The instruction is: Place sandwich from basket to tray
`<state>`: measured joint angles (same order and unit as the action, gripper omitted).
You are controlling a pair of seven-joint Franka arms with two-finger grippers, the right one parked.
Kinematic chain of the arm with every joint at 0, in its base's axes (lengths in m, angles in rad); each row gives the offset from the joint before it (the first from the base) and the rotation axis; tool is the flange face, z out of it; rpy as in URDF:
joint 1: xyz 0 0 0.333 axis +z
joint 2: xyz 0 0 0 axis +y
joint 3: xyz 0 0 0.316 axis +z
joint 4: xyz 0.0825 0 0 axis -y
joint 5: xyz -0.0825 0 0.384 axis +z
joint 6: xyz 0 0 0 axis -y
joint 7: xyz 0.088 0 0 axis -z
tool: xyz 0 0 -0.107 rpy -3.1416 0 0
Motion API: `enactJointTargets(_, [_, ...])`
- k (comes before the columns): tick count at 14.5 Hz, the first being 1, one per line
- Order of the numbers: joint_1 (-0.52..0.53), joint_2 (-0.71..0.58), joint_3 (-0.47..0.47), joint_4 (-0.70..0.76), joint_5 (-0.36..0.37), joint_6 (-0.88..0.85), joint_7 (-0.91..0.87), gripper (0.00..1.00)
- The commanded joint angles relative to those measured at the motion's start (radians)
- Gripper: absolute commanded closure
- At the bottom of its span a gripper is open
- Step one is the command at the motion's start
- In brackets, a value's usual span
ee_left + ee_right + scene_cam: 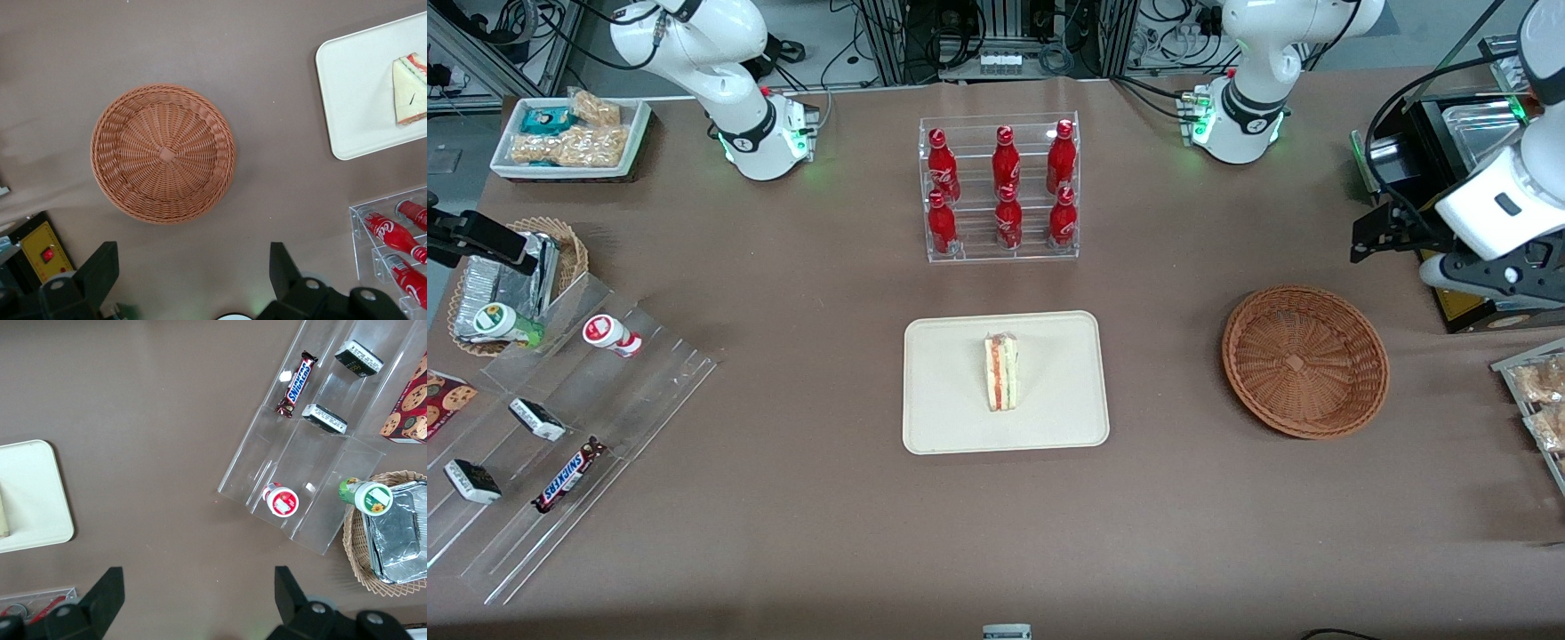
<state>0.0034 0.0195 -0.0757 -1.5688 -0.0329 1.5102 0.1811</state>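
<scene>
The sandwich (pixel 1001 372), a pale wedge with red-orange and green layers, lies on the cream tray (pixel 947 418) at the table's middle. It also shows in the left wrist view (pixel 408 89) on the tray (pixel 353 100). The round brown wicker basket (pixel 1304 360) is empty, toward the working arm's end; it also shows in the left wrist view (pixel 163 152). My left gripper (pixel 1380 233) hangs high, farther from the front camera than the basket and off toward the working arm's end. In the wrist view it (pixel 193 267) is open and empty over bare table beside the basket.
A clear rack of red cola bottles (pixel 1000 187) stands farther from the camera than the tray. A black box (pixel 1458 160) stands at the working arm's end. Clear stepped shelves with snacks (pixel 560 427), a small wicker basket with foil packets (pixel 511 284) and a white bin (pixel 569 138) lie toward the parked arm's end.
</scene>
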Motion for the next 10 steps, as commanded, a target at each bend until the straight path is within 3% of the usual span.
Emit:
enactJointTargets(1, [0.004,-0.009,-0.01,-0.002,0.018,-0.021,0.024,0.0])
enactJointTargets(10, [0.006,-0.013,-0.01,0.0,0.019,-0.03,0.02,0.0])
